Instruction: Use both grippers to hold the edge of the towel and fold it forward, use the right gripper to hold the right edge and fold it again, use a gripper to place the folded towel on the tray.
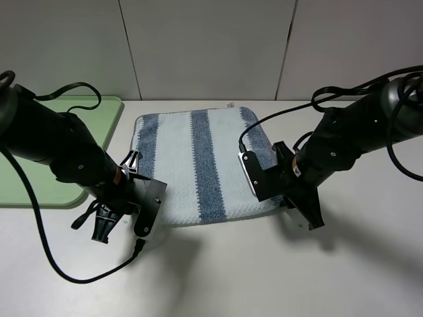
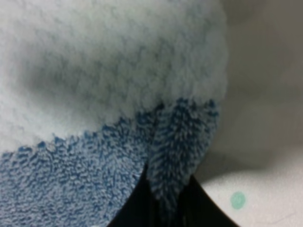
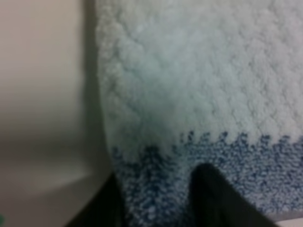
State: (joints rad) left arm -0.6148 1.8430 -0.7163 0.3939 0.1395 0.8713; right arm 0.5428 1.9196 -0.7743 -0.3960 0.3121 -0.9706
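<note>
Close up, wrist views only: left claw [image 2: 163, 203] clamped on a puckered blue-stripe fold of the towel [image 1: 198, 158]; right claw [image 3: 156, 203] closed on the blue edge band too. From the high camera, fingertips hidden behind black mounts, grip unreadable there. Towel's near corners at the claws, rest spread flat on white table [image 1: 277, 277]. Stripes running near to far; long axis hard to tell. Green tray [image 1: 99, 122] just beside far-left corner, not touching. Grey panelled wall [image 1: 211, 46] behind.

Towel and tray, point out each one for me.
towel [image 1: 205, 158]: exterior high view, on its middle blue stripe.
tray [image 1: 102, 116]: exterior high view, on its bare far right corner.
</note>
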